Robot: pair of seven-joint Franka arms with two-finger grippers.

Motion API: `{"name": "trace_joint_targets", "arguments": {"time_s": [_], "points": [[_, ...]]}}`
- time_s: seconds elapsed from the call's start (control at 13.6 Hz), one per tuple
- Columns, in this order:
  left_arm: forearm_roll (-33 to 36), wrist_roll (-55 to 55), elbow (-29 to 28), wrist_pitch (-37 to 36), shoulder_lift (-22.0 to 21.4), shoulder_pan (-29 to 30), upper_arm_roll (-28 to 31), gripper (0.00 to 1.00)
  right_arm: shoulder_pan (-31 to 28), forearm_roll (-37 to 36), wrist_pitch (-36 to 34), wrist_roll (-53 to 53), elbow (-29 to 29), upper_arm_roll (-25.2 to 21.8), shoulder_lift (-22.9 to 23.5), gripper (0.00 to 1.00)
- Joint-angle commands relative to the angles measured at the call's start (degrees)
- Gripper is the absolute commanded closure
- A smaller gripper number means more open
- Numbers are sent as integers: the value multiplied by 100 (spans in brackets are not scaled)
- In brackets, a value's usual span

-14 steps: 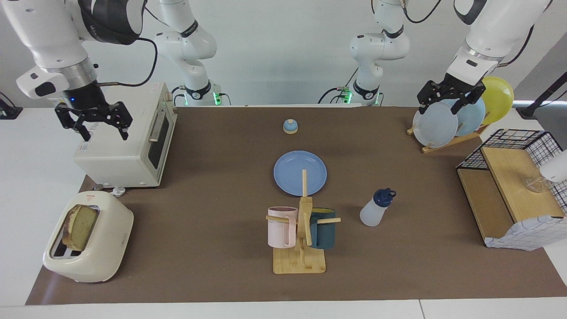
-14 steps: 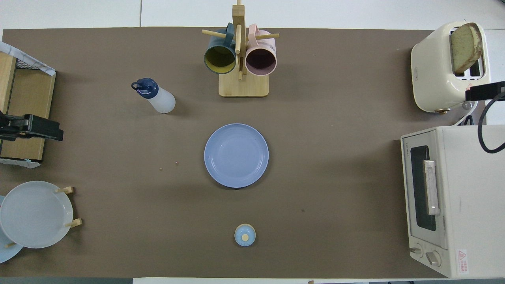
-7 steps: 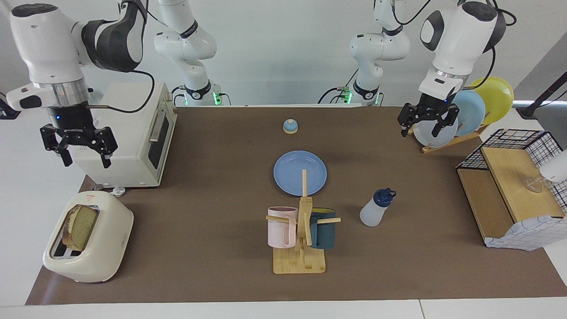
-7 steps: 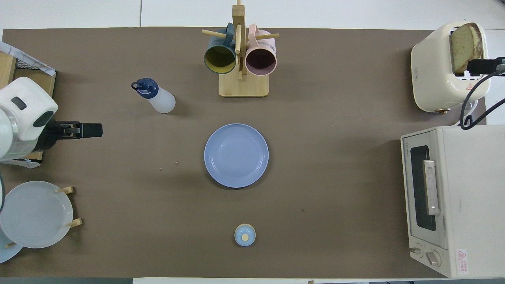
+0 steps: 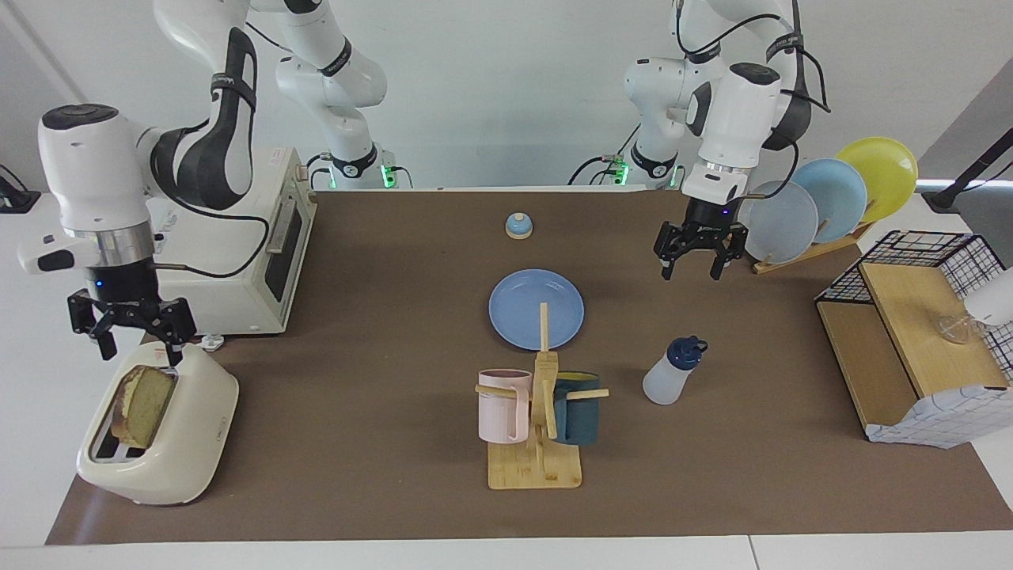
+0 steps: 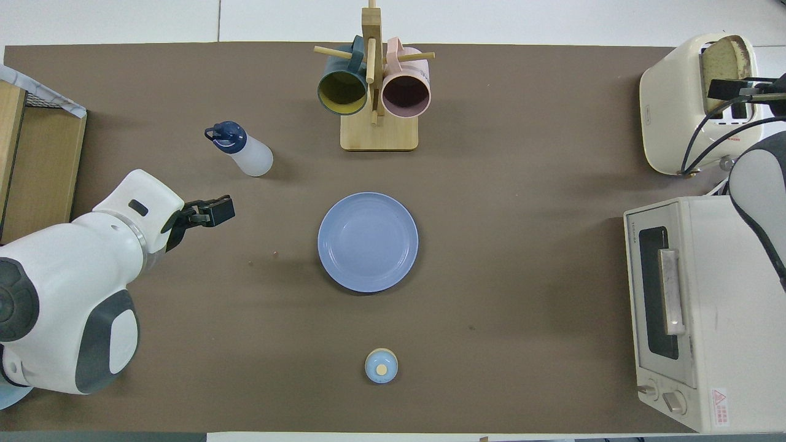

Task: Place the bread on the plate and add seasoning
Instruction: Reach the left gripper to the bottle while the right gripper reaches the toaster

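I am holding my left hand (image 5: 696,257) open over the bare tabletop (image 5: 380,348) near the plate (image 5: 536,309), the seasoning bottle (image 5: 672,370) farther out, while my right hand (image 5: 130,331) is hanging open above the bread (image 5: 145,405) in the toaster (image 5: 158,435).

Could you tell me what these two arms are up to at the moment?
Nothing is held yet. The right hand hangs open just above the toaster, where the bread stands in its slot. The left hand is open in the air over the mat, between the blue plate and the plate rack. The plate lies bare at mid-table, and the seasoning bottle stands untouched beside the mug stand.
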Motion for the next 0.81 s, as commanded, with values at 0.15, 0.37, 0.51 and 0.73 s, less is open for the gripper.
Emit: {"name": "trace_joint_targets", "arguments": {"time_s": [0.15, 0.37, 0.51, 0.73], "points": [[22, -232, -1057, 1927, 155, -276, 25, 0, -85, -184, 197, -52, 332, 49, 340, 14], [13, -251, -1102, 2762, 630, -391, 25, 0, -85, -342, 197, -140, 332, 49, 358, 43], [-13, -242, -1111, 3280, 1016, -531, 25, 0, -85, -403, 136, -471, 349, 49, 358, 85], [-57, -233, -1093, 3757, 1299, -558, 51, 0, -76, -683, 57, -711, 367, 40, 332, 100]]}}
